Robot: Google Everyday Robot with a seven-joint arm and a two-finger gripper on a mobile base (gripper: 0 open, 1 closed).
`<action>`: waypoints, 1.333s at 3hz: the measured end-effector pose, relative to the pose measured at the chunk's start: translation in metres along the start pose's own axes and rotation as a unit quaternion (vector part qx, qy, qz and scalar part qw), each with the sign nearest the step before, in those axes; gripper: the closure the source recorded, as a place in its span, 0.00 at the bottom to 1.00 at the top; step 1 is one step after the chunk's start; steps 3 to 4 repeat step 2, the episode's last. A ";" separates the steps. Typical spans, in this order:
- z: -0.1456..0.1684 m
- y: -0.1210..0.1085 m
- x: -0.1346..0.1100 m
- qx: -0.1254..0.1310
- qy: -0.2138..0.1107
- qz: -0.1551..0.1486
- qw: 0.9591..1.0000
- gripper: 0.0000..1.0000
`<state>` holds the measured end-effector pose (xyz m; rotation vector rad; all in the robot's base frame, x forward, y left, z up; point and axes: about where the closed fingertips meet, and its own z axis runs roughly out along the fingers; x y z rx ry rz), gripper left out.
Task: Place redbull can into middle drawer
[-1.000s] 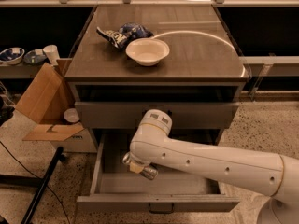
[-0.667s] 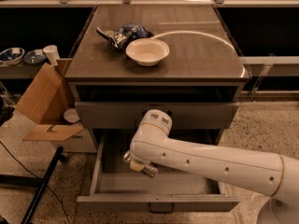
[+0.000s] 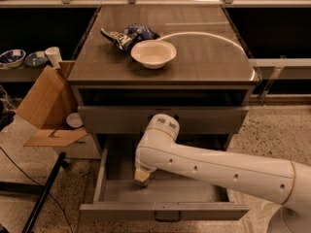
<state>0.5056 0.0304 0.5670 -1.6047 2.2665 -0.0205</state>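
A drawer [image 3: 114, 161] is pulled out at the bottom of the grey cabinet, showing its tall sides, flat grey floor and a small dark handle [image 3: 167, 218] on its front. My white arm reaches in from the right. My gripper [image 3: 142, 177] points down inside the drawer, low over the floor left of centre. A small dark shape sits right under its tip. I cannot tell whether this is the redbull can, which is otherwise hidden.
A white bowl [image 3: 153, 53] and a blue and white snack bag [image 3: 127, 35] lie on the cabinet top [image 3: 204, 57]. A shallower shut drawer front [image 3: 214, 119] sits above the open drawer. An open cardboard box [image 3: 46, 108] stands at the left, and a black stand leg [image 3: 41, 198] crosses the floor.
My gripper has opened wide inside the drawer. Nothing else has moved.
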 end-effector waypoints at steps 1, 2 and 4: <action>0.000 -0.001 0.000 0.001 -0.002 0.001 1.000 0.00; 0.000 -0.001 0.000 0.001 -0.002 0.001 1.000 0.00; 0.000 -0.001 0.000 0.001 -0.002 0.001 1.000 0.00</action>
